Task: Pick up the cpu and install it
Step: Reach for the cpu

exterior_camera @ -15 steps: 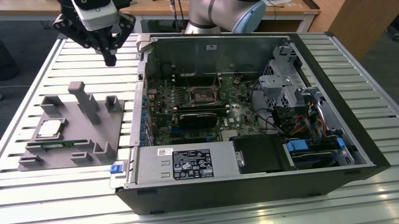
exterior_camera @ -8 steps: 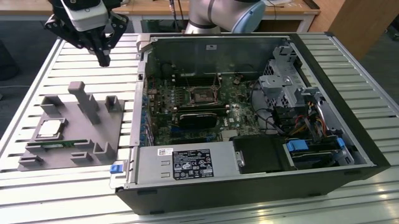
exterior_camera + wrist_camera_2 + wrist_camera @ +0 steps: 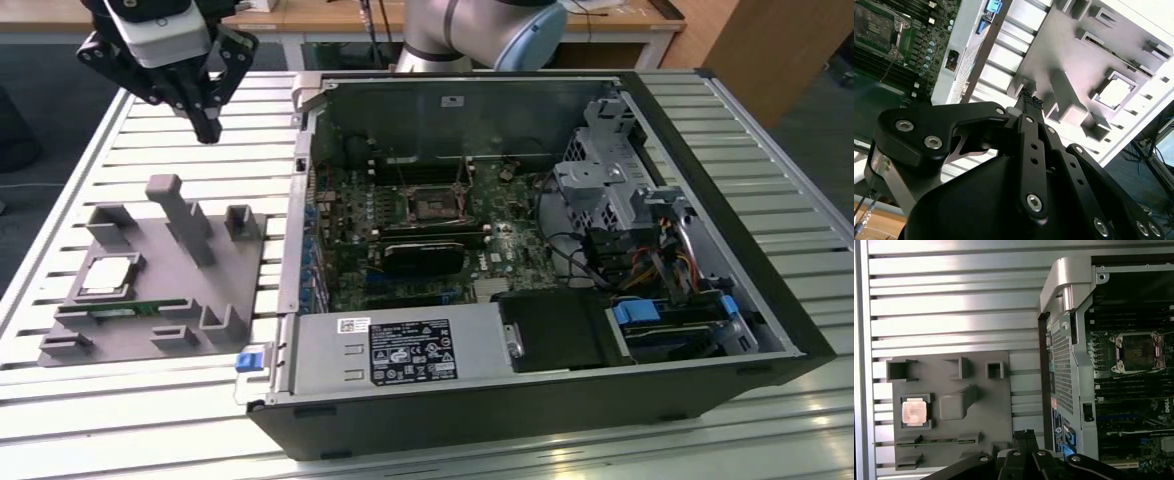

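Note:
The cpu, a small square chip with a pale shiny top, lies flat in a square recess of the grey holder block at the exterior view's left. It also shows in both wrist views. My gripper hangs high above the slatted table, beyond the holder's far end and well apart from the cpu. Its black fingers are shut together with nothing between them. The open computer case holds the motherboard with its empty square socket.
The grey holder has a tall post and several raised brackets. A narrow green memory stick lies in its front slot. The case's metal wall stands between holder and motherboard. A black heatsink block sits below the socket.

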